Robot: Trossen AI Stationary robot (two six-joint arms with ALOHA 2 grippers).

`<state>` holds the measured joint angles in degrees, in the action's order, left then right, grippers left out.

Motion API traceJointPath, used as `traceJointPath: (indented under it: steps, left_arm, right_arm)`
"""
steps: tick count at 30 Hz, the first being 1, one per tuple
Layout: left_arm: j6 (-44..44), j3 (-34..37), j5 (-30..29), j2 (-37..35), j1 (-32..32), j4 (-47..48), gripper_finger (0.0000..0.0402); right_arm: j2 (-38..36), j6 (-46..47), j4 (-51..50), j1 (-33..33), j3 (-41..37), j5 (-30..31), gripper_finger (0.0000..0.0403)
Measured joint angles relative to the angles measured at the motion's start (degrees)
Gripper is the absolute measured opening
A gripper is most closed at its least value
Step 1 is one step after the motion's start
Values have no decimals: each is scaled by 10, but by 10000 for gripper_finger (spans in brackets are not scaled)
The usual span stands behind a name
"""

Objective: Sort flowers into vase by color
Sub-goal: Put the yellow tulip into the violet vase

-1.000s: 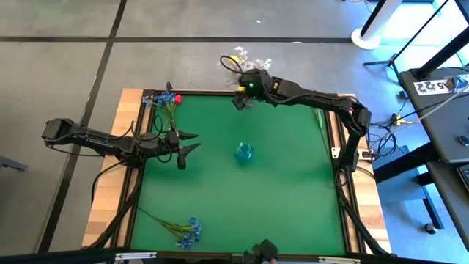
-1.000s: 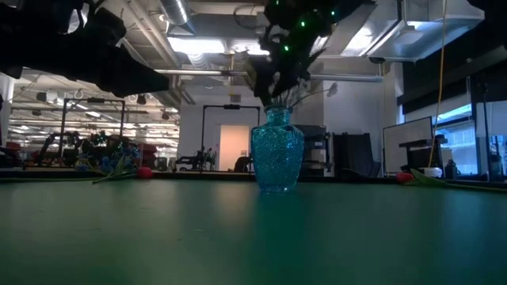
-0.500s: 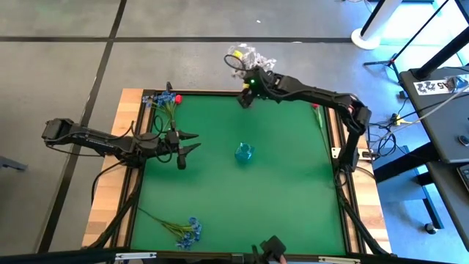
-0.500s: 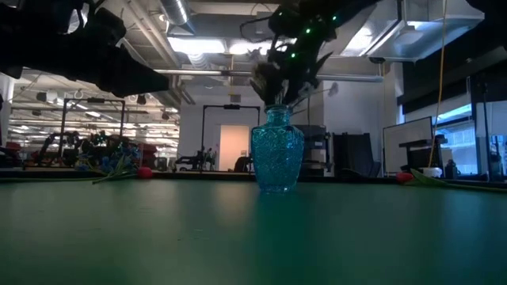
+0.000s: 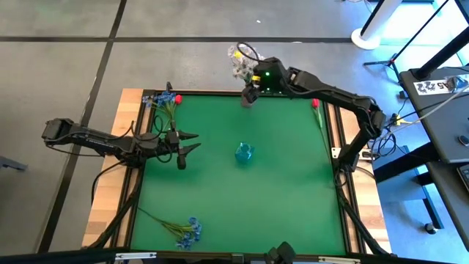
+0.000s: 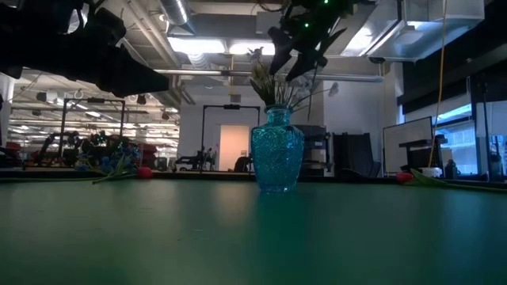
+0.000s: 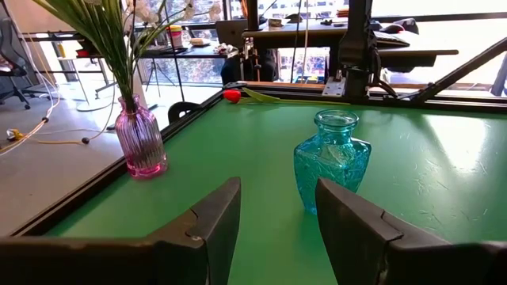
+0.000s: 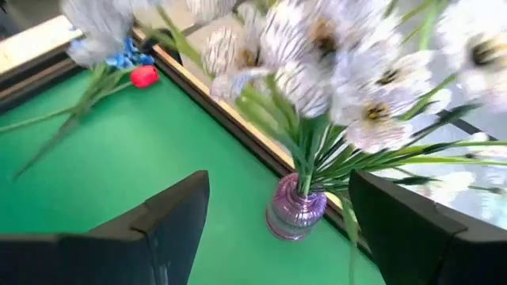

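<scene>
A purple glass vase holding white flowers stands on its base on the green mat by the far edge. My right gripper is open, raised just back from that vase, with a finger to either side and touching nothing. A blue glass vase stands mid-table. My left gripper is open and waits left of the blue vase. Blue and red flowers lie at the far left corner. Blue flowers lie near left. A red flower lies at the right edge.
The green mat is framed by a raised dark rim. In the low view the blue vase stands in front of the white flowers, with my right gripper above them. Open mat lies between the vases and the near edge.
My right arm has drawn back toward the table's right and far edge and risen. The white flowers, which its gripper overlapped in the low view, now stand free of it. The left arm has kept still.
</scene>
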<state>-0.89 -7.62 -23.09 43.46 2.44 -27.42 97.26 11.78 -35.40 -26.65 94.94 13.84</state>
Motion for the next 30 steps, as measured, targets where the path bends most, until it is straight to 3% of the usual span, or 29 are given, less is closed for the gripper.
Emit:
traceJointPath:
  steps: [11, 17, 23, 27, 30]
  left_arm:
    - [0, 0, 0, 0, 0, 0, 160]
    - [0, 0, 8, 0, 0, 0, 160]
    - [13, 0, 121, 0, 0, -12, 160]
    - [40, 0, 203, 0, 0, -23, 160]
    - [59, 0, 233, 0, 0, -25, 160]
  right_arm:
    - [16, 58, 28, -1, 0, -93, 303]
    - [-20, 76, 33, -9, 0, -117, 303]
    - [-52, 31, 53, -9, 0, -197, 303]
    - [-53, 4, 61, 14, 1, -273, 303]
    - [-51, -22, 58, 44, 1, -331, 303]
